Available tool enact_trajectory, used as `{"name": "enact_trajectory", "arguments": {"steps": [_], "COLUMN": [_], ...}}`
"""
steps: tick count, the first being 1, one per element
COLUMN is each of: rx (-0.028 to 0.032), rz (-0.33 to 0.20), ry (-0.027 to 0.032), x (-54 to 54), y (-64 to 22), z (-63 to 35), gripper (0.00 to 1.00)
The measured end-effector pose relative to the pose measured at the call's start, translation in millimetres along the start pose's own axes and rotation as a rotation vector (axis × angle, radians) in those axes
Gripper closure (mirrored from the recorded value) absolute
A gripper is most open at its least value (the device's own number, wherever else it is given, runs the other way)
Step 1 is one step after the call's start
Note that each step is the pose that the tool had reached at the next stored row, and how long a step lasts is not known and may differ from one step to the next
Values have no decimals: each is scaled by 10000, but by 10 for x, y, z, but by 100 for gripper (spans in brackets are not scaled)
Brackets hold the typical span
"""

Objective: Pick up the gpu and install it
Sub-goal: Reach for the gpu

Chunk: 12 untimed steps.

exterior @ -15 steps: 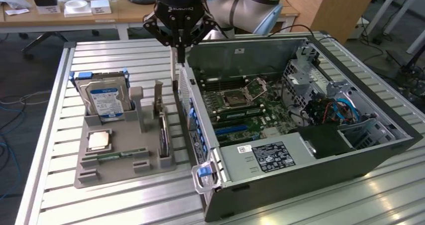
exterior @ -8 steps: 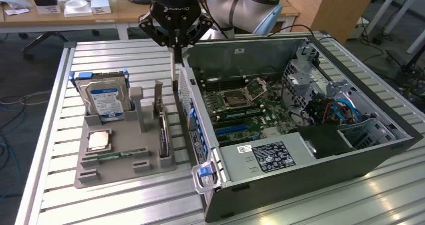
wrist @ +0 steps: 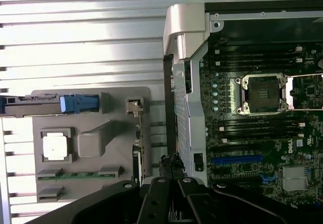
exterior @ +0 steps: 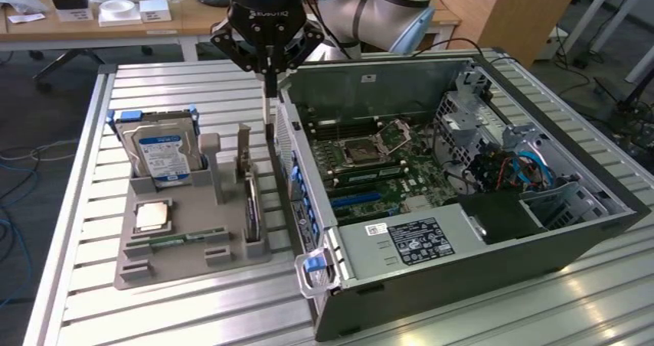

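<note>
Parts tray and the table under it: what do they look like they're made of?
The parts tray is probably plastic: matte, uniform gray, with chunky moulded-looking posts and slots. The table is likely aluminium: a bare silvery finish, with long parallel ribbed slats that glare under the light.

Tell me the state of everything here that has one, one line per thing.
case: on its side, side panel off.
CPU socket: empty, retention frame raised.
tray: flat on the table, loaded with parts.
gpu: on edge in the tray, not installed.
hard drive: upright in the tray.
RAM stick: on edge in the tray.
processor: flat in the tray.
end effector: shut, tips well above the table beside the case.
</note>
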<state>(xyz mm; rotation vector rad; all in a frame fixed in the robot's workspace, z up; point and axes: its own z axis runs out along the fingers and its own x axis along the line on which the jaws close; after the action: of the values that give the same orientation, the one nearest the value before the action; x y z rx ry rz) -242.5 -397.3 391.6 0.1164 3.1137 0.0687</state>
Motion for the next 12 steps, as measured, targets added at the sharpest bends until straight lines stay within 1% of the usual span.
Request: {"name": "enact_trajectory", "arguments": {"steps": [5, 12], "rx": [0, 0], "rz": [4, 20], "ry": [0, -1], "x": [12, 103], "y": [-1, -5], "z": [0, 0], "gripper": [86, 86]}}
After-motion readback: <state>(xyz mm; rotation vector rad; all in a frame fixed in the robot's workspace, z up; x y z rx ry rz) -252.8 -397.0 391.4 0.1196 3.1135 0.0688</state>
